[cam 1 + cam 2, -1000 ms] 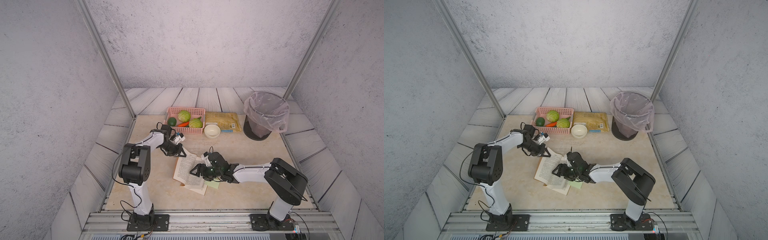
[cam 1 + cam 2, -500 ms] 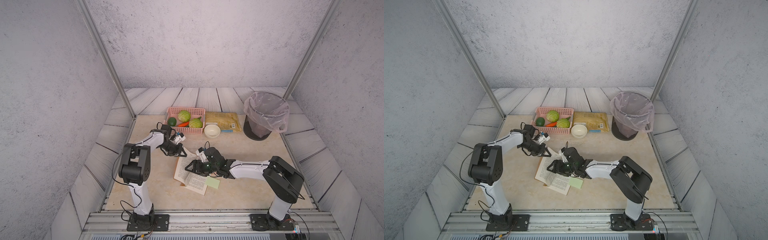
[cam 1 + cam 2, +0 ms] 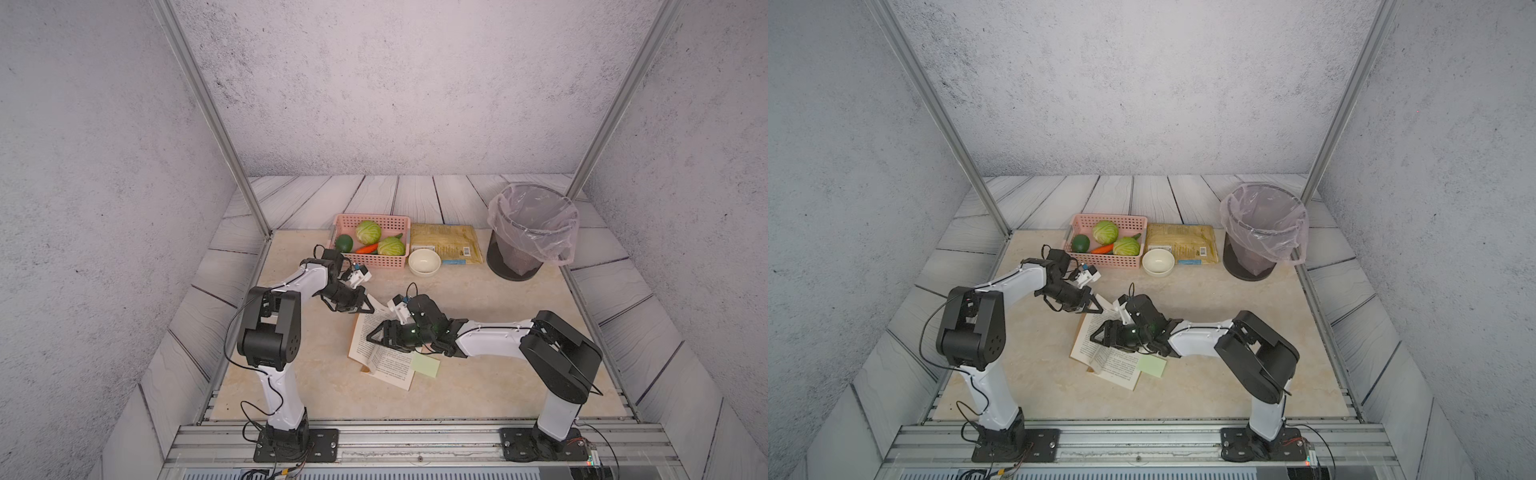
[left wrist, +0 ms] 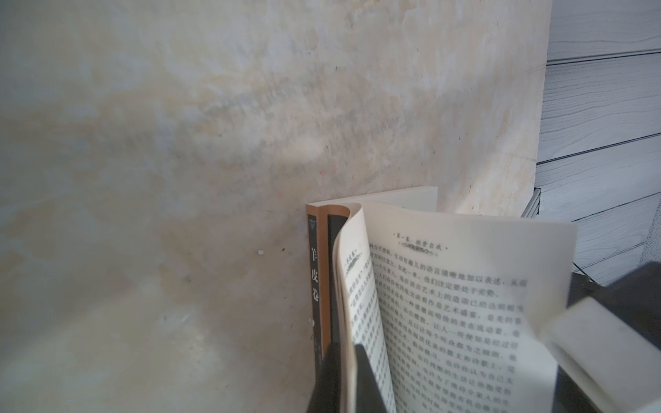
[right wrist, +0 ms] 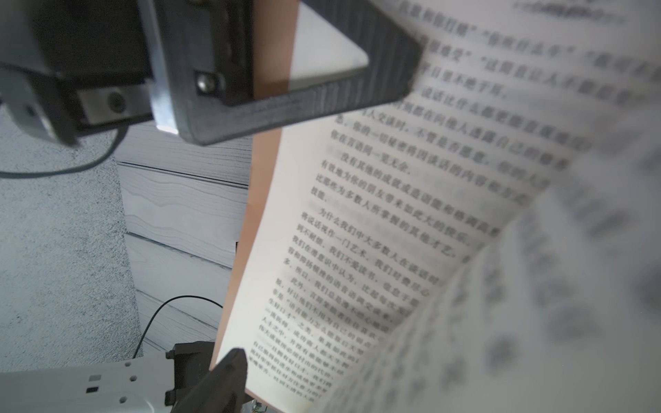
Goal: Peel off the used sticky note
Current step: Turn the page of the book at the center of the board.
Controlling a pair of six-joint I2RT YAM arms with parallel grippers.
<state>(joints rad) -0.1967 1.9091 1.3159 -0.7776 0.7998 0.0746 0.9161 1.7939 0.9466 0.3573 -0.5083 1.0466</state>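
Clamping the far corner of the open cream-paged paperback book (image 3: 388,365), the left pincer (image 3: 369,308) is fully closed on it. Whether it has the orange cover, a few leaves or both is hard to tell from the left wrist view. The right pincer (image 3: 371,337) hangs over the middle pages with its jaws wide apart and nothing between them. The pale green square sticky note (image 3: 427,365) lies at the book's near right edge, partly on the page and partly overhanging the beige marbled worktop (image 3: 478,299). It sits just beside the right wrist, behind the fingertips.

The likely trouble is that the pincer points away from the note, so pulling back could drag the wrist across it and crease it. The curled leaves may flop down and cover it. A deep bite could take the page along with the note and tear it, and with only one corner pinned the book may swivel under a sideways pull.

The overhanging edge is free to grasp. Bare worktop lies open on the near side and to the right. The pink plastic lattice basket (image 3: 374,261), white round bowl (image 3: 424,262), flat yellow packet (image 3: 444,243) and black lined bin (image 3: 515,266) stand well apart at the far side.
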